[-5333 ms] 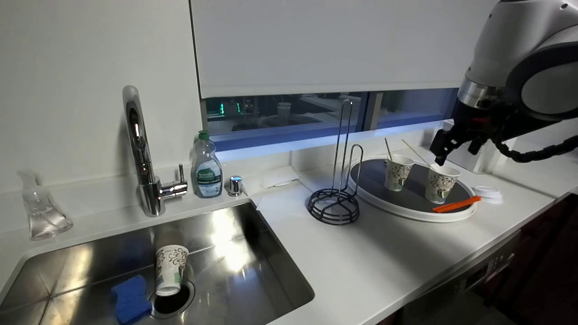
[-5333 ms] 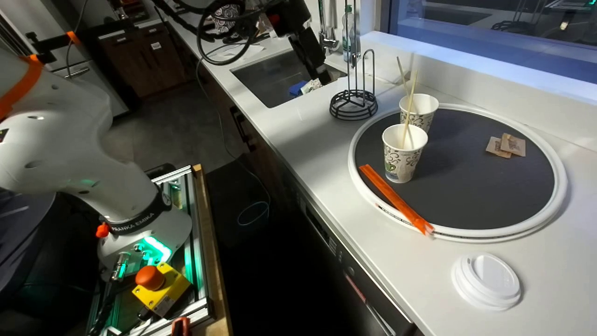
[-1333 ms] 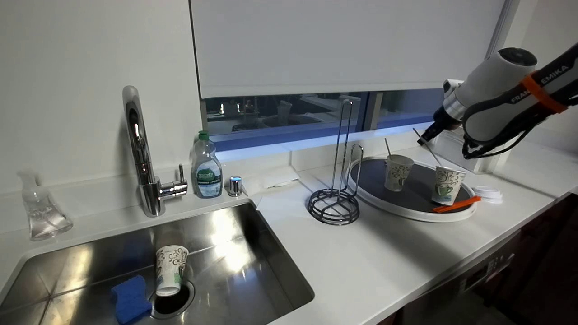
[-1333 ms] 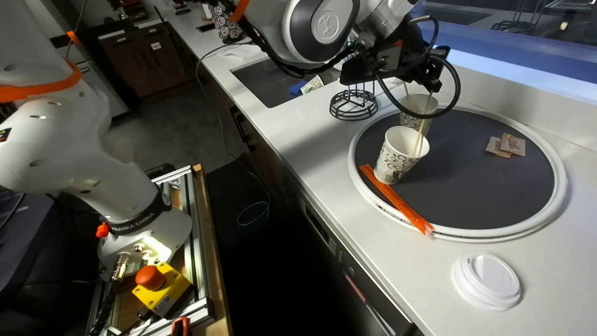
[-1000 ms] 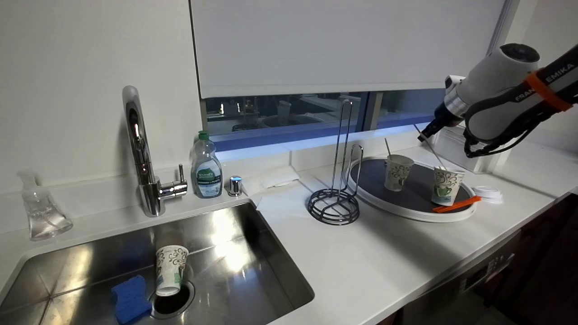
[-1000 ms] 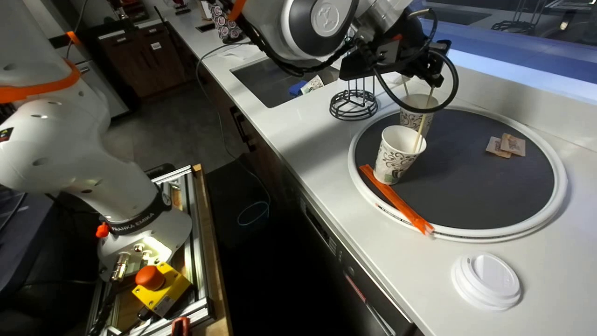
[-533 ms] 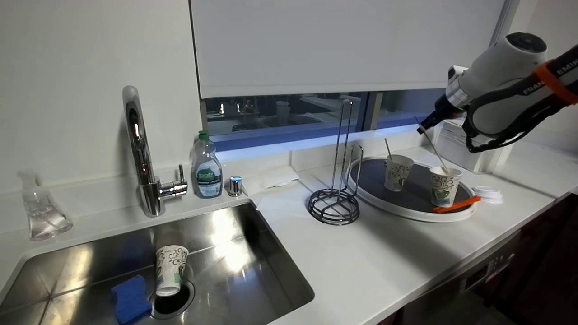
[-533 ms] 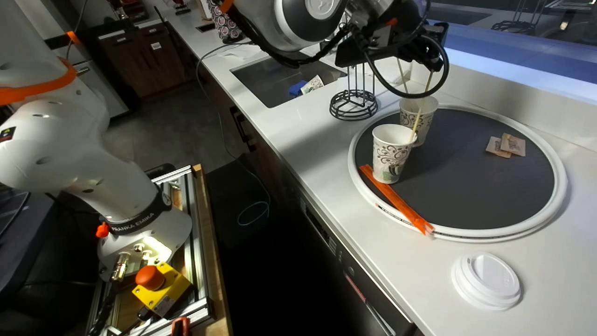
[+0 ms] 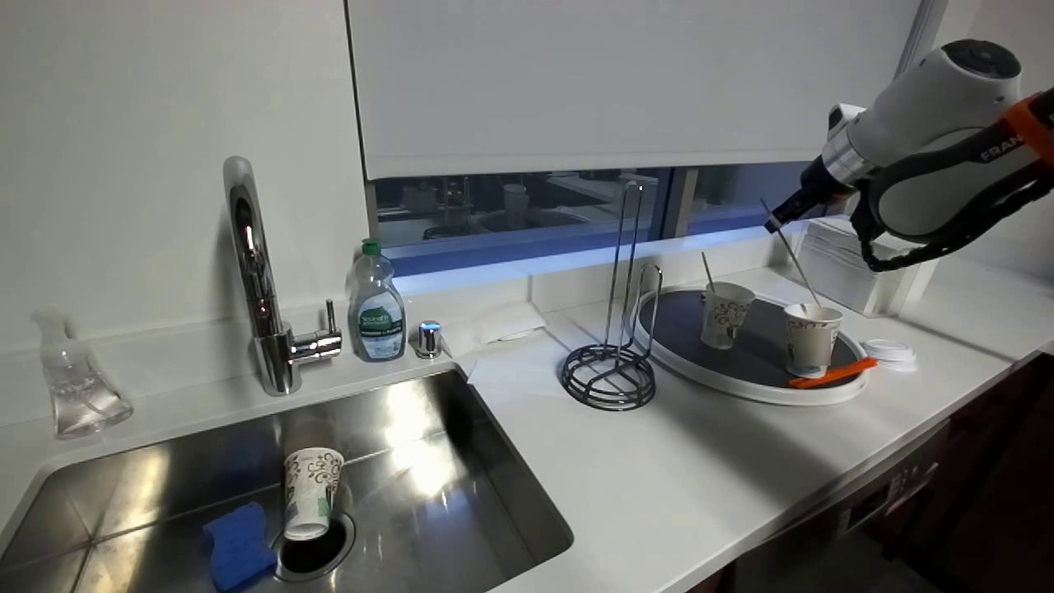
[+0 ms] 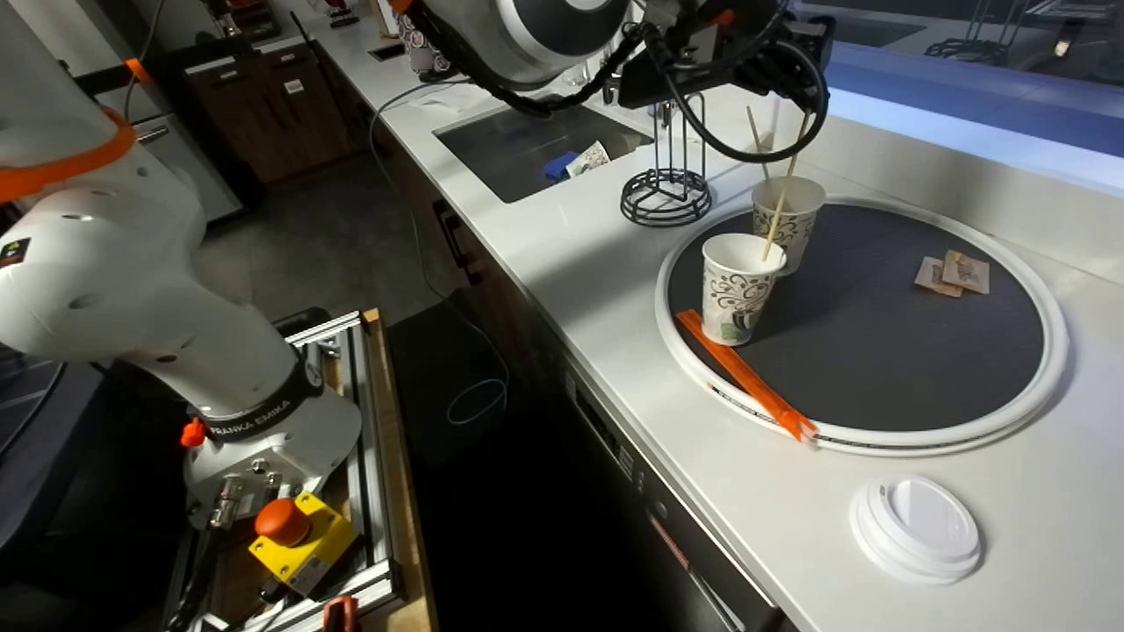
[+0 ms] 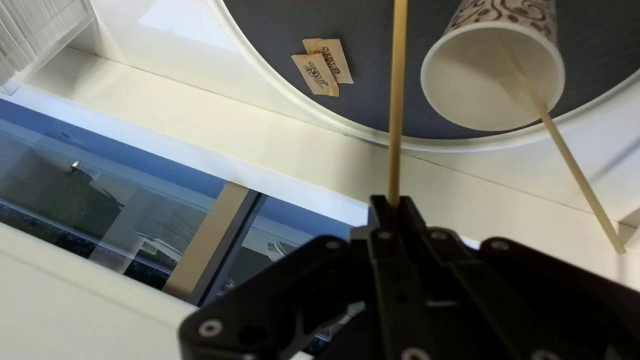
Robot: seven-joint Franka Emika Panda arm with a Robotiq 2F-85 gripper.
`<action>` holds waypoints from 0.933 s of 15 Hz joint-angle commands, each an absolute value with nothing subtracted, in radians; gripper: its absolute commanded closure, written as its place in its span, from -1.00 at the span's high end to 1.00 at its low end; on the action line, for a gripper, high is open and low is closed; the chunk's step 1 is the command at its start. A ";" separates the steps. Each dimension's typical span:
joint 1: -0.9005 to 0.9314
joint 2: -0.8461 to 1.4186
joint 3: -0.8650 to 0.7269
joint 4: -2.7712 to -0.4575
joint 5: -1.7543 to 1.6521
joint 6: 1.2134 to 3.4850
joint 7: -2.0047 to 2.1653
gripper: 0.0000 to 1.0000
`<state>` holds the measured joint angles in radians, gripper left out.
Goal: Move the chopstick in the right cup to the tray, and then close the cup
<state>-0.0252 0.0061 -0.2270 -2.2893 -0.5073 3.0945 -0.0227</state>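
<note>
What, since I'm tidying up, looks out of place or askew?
A patterned paper cup lies on its side in the sink, at the drain, whereas two matching cups stand on the tray. An orange wrapper straddles its rim untidily.

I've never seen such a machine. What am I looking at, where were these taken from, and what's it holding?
The white machine is a robot arm. The wide views come from two cameras outside it; the close-up comes from one on its wrist. The black end effector at its tip grips a chopstick, whose lower end is at the mouth of a patterned cup. That cup stands on a dark round tray, alongside a second cup, two brown packets and an orange strip across the rim. A white lid lies nearby.
</note>
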 commanded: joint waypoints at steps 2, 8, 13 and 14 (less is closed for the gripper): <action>-0.040 -0.086 -0.235 -2.321 -0.563 3.054 0.034 -0.97; -0.104 -0.090 -0.230 -2.259 -0.621 3.014 0.024 -0.97; -0.114 0.024 -0.235 -2.190 -0.626 3.001 -0.027 -0.97; -0.108 0.053 -0.235 -2.182 -0.602 3.011 -0.054 -0.97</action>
<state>-0.1102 -0.0400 -0.2346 -2.2407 -0.6014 3.0194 -0.0226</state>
